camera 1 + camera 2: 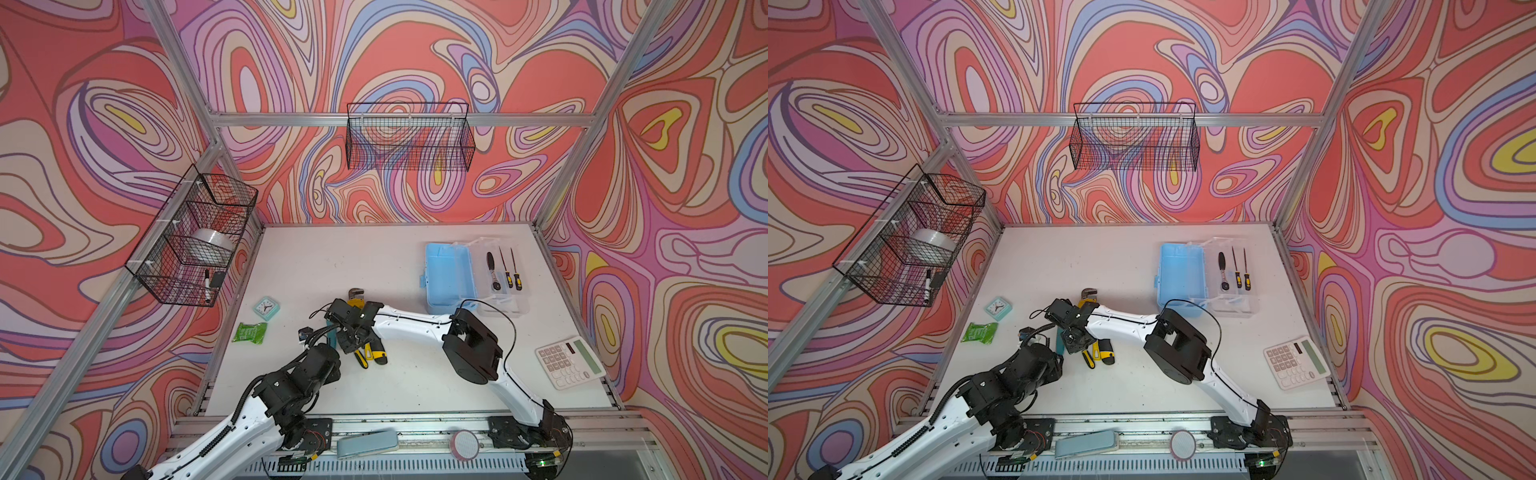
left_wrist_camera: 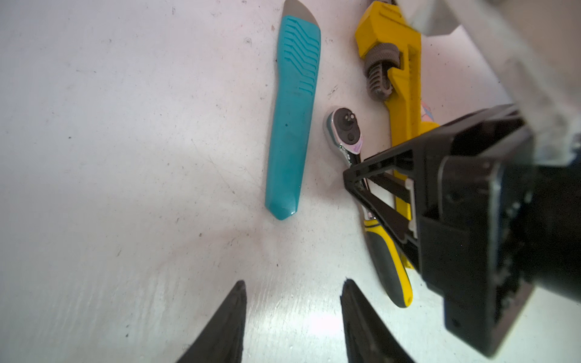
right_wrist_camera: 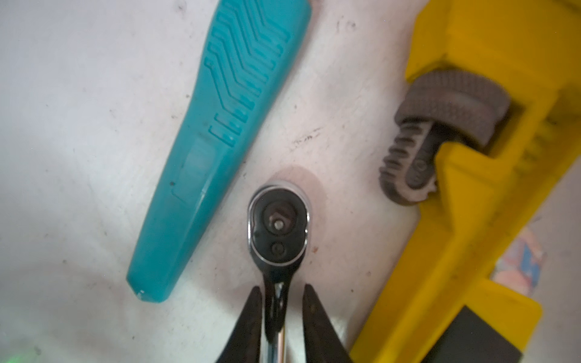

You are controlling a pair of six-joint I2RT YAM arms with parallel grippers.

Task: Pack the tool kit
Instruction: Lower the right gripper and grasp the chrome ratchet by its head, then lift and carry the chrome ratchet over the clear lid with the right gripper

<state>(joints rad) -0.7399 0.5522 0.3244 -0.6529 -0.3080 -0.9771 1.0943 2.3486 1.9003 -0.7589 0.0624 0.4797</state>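
I see the light blue rectangular plastic tool kit [image 1: 449, 276] lying open on the far right of the white tabletop [image 1: 332, 266], its clear lid [image 1: 505, 278] folded out to the right with three slim black-and-yellow hand tools [image 1: 505, 270] resting on it. Both my grippers work well apart from it, near the table's middle, to its near left. My right gripper [image 3: 281, 309] reaches leftward across the centre, and in its wrist view the two black fingers [image 3: 251, 317] straddle the chrome neck of a ratchet wrench with a yellow-and-black handle [image 2: 371, 201]; the fingers sit close on either side of the shank, but I cannot tell whether they actually press it. The ratchet lies on the table between a teal plastic utility knife [image 2: 292, 125] and a yellow pipe wrench with a grey knurled nut [image 2: 396, 78], apart from both. My left gripper [image 2: 292, 314] hovers over bare tabletop just near of the knife, its fingers spread with nothing between them. A white calculator [image 1: 569, 361] sits near right.
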